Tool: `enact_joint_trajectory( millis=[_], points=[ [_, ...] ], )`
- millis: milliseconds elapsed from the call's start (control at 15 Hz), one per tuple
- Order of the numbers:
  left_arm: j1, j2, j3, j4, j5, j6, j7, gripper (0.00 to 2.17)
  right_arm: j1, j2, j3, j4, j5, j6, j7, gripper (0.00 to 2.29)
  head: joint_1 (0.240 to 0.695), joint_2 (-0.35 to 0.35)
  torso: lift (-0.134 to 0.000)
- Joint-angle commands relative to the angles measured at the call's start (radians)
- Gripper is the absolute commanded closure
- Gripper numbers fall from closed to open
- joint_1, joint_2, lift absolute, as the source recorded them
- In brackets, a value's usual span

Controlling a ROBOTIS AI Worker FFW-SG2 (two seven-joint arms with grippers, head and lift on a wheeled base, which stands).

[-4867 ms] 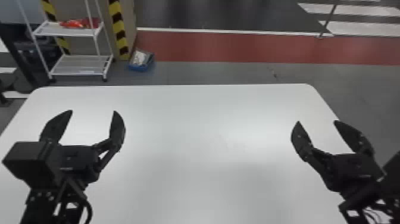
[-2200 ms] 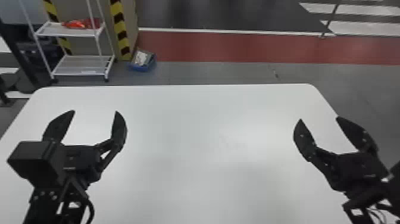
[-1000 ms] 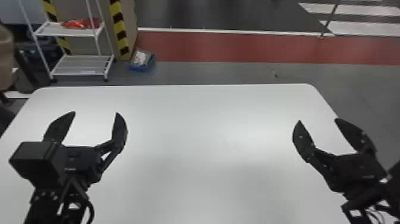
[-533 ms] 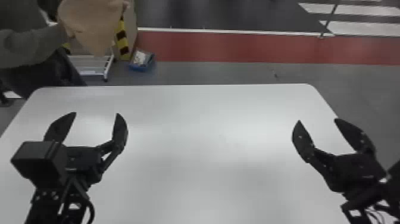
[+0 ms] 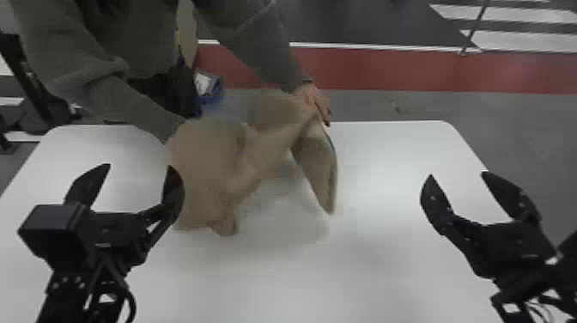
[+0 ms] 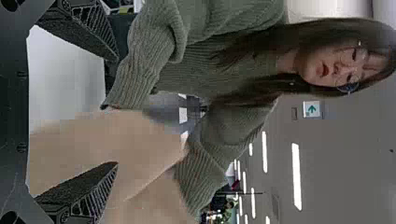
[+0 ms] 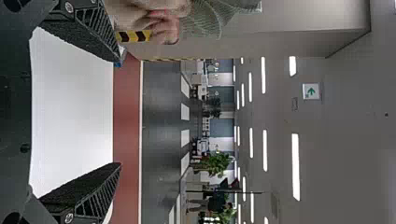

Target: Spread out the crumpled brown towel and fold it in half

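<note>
Red flooring (image 5: 386,71) runs behind the white table (image 5: 365,275), over which the brown towel (image 5: 206,172) hangs, held up by a person. The towel is between the two end effectors and nearer the left end effector (image 5: 139,166), whose inner finger overlaps its edge in the head view; whether they touch, I cannot tell. The left end effector's fingers are spread wide, with nothing gripped. The right end effector (image 5: 457,174) is also wide open and empty, well apart from the towel.

The table has rounded far corners, and its surface is pale and smooth, with a soft shadow under the cloth. Grey floor (image 5: 523,129) surrounds it, and a blue object (image 5: 210,98) sits on the floor past the far edge. White stripes (image 5: 519,41) mark the dark ground farther back. The right wrist view takes in green plants (image 7: 215,163), a green-and-white sign (image 7: 311,92) and long ceiling lights (image 7: 295,168).

The towel looks plain and bunched, with loose folds and a pointed flap hanging down on its right side. One hand (image 5: 313,101) grips its upper part; blur hides the finer creases.
</note>
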State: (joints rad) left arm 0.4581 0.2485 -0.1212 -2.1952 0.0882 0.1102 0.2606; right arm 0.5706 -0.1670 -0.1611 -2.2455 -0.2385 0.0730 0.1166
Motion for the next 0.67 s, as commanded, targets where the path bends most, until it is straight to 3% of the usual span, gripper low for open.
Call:
enact_joint_trajectory(
  millis=[0,600],
  points=[
    [-0.001,0.000,-0.002,0.000,-0.001,0.003,-0.001,0.09,0.002,0.001,0.000,-0.002,0.001,0.000,0.000,0.09,0.695,-0.066,-0.125],
    [-0.001,0.002,-0.006,-0.009,-0.007,0.018,-0.003,0.09,0.006,-0.003,0.000,-0.011,-0.002,0.003,-0.002,0.09,0.695,-0.069,-0.125]
  ],
)
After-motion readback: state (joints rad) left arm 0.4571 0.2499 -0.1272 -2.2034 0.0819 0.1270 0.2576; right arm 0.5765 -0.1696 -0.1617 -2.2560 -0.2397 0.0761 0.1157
